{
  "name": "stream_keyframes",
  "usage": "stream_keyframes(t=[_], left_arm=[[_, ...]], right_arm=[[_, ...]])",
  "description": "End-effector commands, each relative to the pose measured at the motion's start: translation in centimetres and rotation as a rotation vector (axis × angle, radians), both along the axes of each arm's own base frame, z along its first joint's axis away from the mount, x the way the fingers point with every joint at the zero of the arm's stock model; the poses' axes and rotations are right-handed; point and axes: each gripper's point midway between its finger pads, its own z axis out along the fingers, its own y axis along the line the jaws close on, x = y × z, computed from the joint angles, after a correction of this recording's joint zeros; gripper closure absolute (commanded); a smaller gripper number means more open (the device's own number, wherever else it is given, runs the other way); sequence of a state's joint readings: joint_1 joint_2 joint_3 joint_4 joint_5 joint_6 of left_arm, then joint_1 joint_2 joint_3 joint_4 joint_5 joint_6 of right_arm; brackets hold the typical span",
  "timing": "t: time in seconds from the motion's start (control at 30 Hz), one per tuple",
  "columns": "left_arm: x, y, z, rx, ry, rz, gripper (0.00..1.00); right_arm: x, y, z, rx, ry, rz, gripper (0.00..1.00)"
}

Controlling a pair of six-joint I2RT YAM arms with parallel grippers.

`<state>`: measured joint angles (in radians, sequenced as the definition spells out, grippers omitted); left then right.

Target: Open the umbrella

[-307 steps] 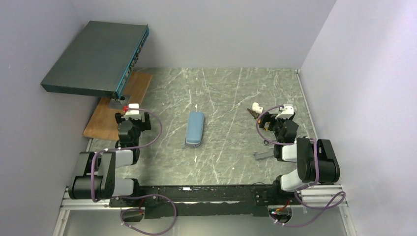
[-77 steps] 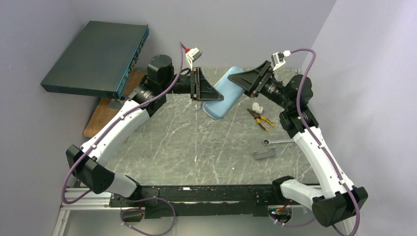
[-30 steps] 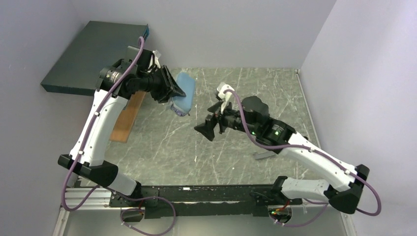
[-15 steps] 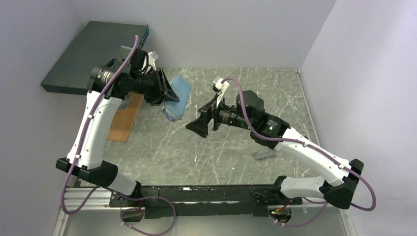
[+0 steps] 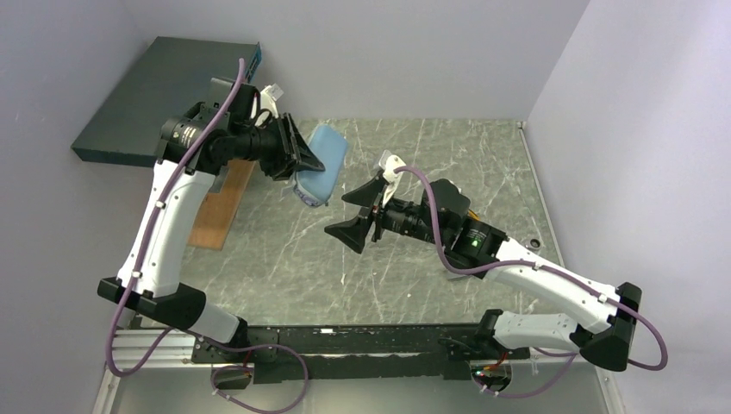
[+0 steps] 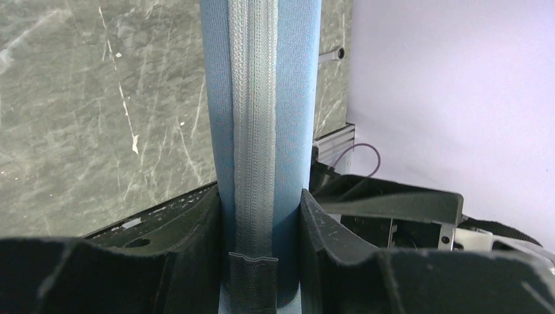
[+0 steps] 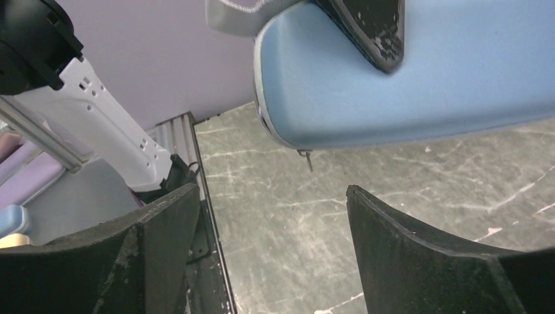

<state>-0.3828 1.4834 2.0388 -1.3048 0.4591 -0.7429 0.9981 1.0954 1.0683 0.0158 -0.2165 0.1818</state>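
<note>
Top external shows my left gripper (image 5: 297, 161) raised over the far left part of the table (image 5: 431, 164), clamped on the umbrella (image 5: 328, 159) — here a slate-blue zipped pouch, held clear of the surface with its rounded end tilted down toward the middle of the table. On the left wrist view the two dark fingers (image 6: 196, 235) press the pouch from both sides, only as far apart as the pouch is thick, and the grey zipper (image 6: 252, 131) runs straight up the edge facing the camera. My right gripper (image 5: 352, 214) hangs in the air just beside that rounded end, pointed at it, jaws spread wide and empty. On the right wrist view the end of the pouch sits above the gap between my two fingers, touching neither, and a small zipper pull (image 7: 306, 159) dangles from it. Behind the left arm I see a dark teal box (image 5: 146, 95), with a wooden board (image 5: 215, 216) on the table's left edge.
</note>
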Motion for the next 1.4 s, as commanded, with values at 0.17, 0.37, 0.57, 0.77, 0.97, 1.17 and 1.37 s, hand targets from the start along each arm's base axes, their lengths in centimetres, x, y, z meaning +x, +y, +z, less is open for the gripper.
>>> stream_keyframes(t=[0.17,0.37,0.57,0.77,0.97,1.17,1.37], left_arm=[[-0.3,-1.0,4.6,-0.166,-0.150,0.001,1.00],[-0.7,-1.2,5.6,-0.191,-0.190,-0.026,1.00],[-1.4,-1.4,6.5,-0.215,-0.231,-0.071,1.00],[-2.0,-1.4,6.6,-0.211,-0.248,-0.099,1.00],[-2.3,-1.4,6.7,-0.221,-0.258,-0.112,1.00],[-2.2,-1.6,6.9,-0.226,-0.265,-0.118,1.00],[-2.0,-1.5,6.5,-0.217,-0.263,-0.107,1.00]], right_arm=[[0.9,0.6,3.3,0.123,-0.087,-0.046,0.20],[1.0,0.8,2.6,0.110,-0.094,-0.048,0.24],[1.1,0.5,2.4,0.113,-0.122,-0.057,0.32],[1.7,-0.3,2.8,0.116,-0.227,-0.098,0.34],[2.0,-0.5,3.4,0.090,-0.304,-0.108,0.48],[1.4,0.3,4.2,0.096,-0.297,-0.062,0.57],[1.2,0.6,4.5,0.090,-0.290,-0.048,0.60]])
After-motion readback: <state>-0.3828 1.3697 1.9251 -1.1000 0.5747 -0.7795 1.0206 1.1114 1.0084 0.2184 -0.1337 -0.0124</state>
